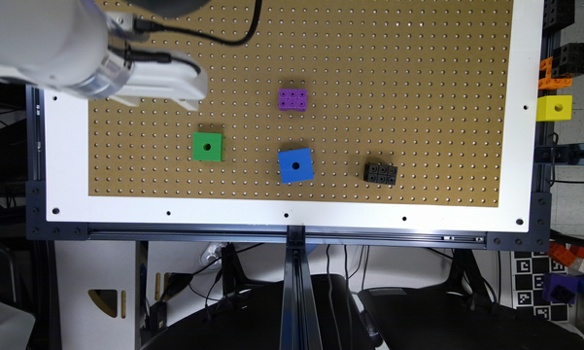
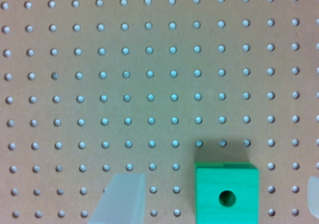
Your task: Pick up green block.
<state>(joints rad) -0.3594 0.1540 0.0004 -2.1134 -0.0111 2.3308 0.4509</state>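
Pegboard point(image 1: 418, 73) is carrying the blocks; the arm's gripper point(image 1: 160, 99) is hovering near the exterior view's upper left, fingers spread apart with nothing between them. Green block point(image 1: 207, 146) is sitting flat on the board, just off from the gripper and well apart from the blue cube point(image 1: 296, 165). In the wrist view the green block point(image 2: 227, 194) is lying between the fingers point(image 2: 124, 199) (about midway), so I'm advising: stay centred and descend square to its faces.

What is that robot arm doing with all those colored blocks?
It's going for the green block, which sits untouched on the pegboard. The open end effector hangs above the board a little away from it, and in the wrist view the block lies between its fingertips. The blue block, purple block and black block sit nearby.
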